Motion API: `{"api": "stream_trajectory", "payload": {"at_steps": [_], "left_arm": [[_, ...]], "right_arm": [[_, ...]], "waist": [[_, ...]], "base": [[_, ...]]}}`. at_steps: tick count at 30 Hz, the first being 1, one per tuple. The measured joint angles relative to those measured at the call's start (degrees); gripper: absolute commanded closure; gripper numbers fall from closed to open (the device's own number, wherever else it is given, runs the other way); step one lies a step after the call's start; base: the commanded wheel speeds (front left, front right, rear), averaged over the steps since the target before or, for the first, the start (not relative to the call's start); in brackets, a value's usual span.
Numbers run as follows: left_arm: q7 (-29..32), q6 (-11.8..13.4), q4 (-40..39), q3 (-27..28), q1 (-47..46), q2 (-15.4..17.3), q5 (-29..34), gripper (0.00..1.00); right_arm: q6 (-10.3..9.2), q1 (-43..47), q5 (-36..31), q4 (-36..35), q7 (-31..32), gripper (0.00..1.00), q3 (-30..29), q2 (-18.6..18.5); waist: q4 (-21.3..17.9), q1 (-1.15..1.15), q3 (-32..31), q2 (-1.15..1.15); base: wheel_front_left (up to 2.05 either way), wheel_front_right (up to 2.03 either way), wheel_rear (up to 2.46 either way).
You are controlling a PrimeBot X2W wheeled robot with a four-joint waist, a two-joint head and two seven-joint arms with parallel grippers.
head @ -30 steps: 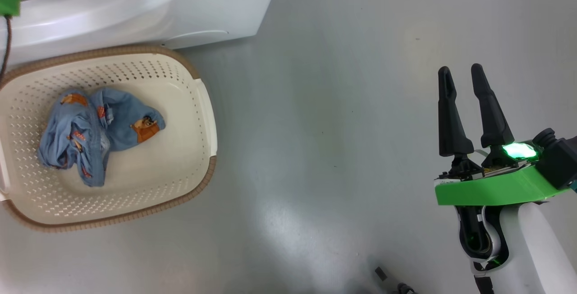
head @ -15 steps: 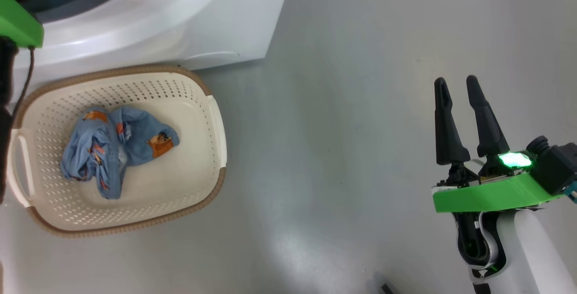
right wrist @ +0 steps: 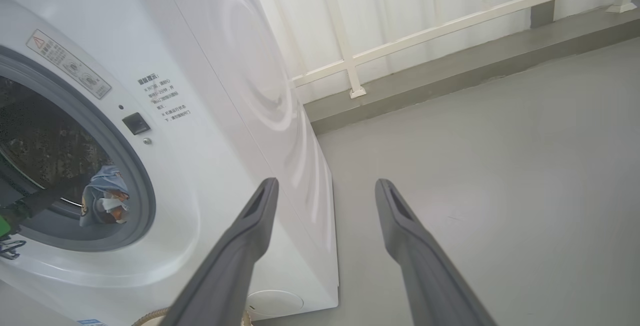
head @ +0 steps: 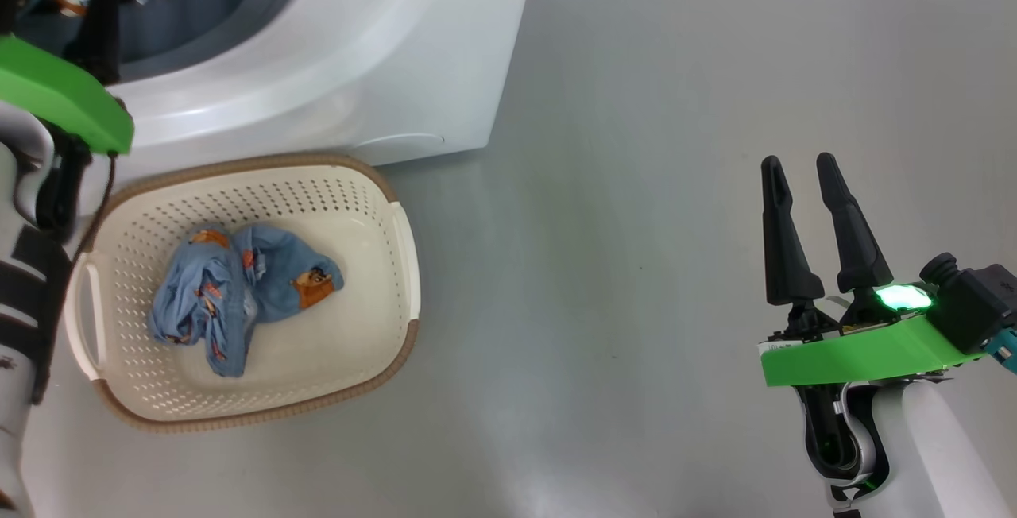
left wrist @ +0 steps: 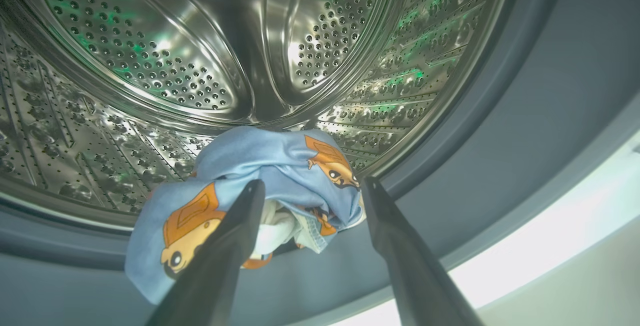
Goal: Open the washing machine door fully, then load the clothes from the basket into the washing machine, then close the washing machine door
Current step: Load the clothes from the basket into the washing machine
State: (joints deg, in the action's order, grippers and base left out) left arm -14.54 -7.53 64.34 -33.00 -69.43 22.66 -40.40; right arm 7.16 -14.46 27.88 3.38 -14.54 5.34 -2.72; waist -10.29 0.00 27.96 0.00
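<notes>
The white washing machine point(head: 357, 49) stands at the upper left with its mouth open; its door is out of view. My left gripper point(left wrist: 312, 186) is open at the mouth of the steel drum point(left wrist: 150, 41). One light-blue bear-print garment point(left wrist: 280, 166) lies bunched at its fingertips on the drum's lip, partly behind the left finger. From the right wrist that garment point(right wrist: 102, 201) hangs in the grey gasket ring. The second garment point(head: 238, 287) lies crumpled in the cream basket point(head: 405, 264) in front of the machine. My right gripper point(head: 798, 164) hangs open over bare floor, far right.
Grey floor point(head: 636, 224) spreads between the basket and my right arm. A white railing point(right wrist: 450, 21) and a raised kerb run along the wall behind the machine. My left forearm point(head: 24, 280) lies along the basket's left side.
The head camera has shifted, so the basket and the machine sit lower and further right. My left gripper and the garment at the drum mouth have come into the picture. The right gripper has barely moved.
</notes>
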Motion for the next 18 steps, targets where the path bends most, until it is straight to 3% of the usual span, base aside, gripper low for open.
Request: {"api": "stream_trajectory", "payload": {"at_steps": [8, 18], "left_arm": [[-0.1, 0.0, -1.9, -1.6, 3.0, 0.0, -3.9, 0.00], [-0.1, 0.0, -12.2, 8.1, 15.4, 0.2, -3.4, 0.00]], "right_arm": [[0.00, 0.4, 0.0, 0.4, 0.0, 0.00, -0.2, 0.0], [0.00, 3.7, 0.0, 1.1, 0.0, 0.00, -2.1, -2.2]], "waist": [[0.8, 0.00, -2.3, 0.00], [2.7, 0.00, -7.2, 0.00]], "base": [[0.00, 0.00, 0.00], [0.00, 0.00, 0.00]]}}
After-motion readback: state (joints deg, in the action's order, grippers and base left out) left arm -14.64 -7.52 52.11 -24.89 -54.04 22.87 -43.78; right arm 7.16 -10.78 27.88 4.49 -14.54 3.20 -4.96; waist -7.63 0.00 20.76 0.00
